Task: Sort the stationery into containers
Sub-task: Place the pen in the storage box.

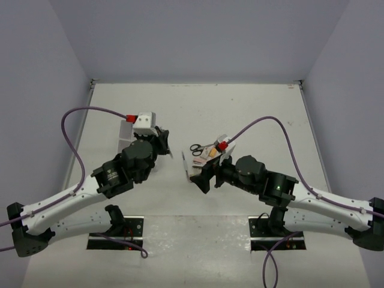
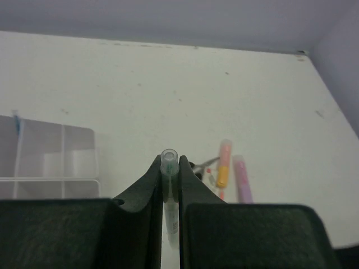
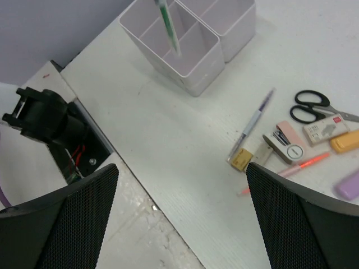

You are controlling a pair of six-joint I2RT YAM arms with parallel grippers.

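Note:
My left gripper [image 2: 170, 163] [image 1: 163, 144] is shut on a clear pen with green ink [image 2: 169, 168], which hangs down from the fingertips. The clear divided container [image 2: 50, 159] [image 3: 185, 50] [image 1: 125, 134] lies just left of it. In the right wrist view the pen [image 3: 168, 25] shows against the compartments; I cannot tell if it is inside. My right gripper [image 3: 182, 168] [image 1: 201, 174] is open and empty above the table. The loose stationery lies just beyond and below it: scissors [image 3: 307, 105], a thin grey pen [image 3: 252, 122], a tan eraser [image 3: 242, 159], an orange marker [image 3: 345, 140] and a lilac bar [image 3: 350, 185].
The left arm's base [image 3: 45, 117] sits on the lower platform beyond the table's near edge. Purple cables [image 1: 72, 129] loop over both arms. In the left wrist view an orange marker [image 2: 224, 168] and a pink one [image 2: 242, 179] lie ahead on the white table [image 2: 168, 84].

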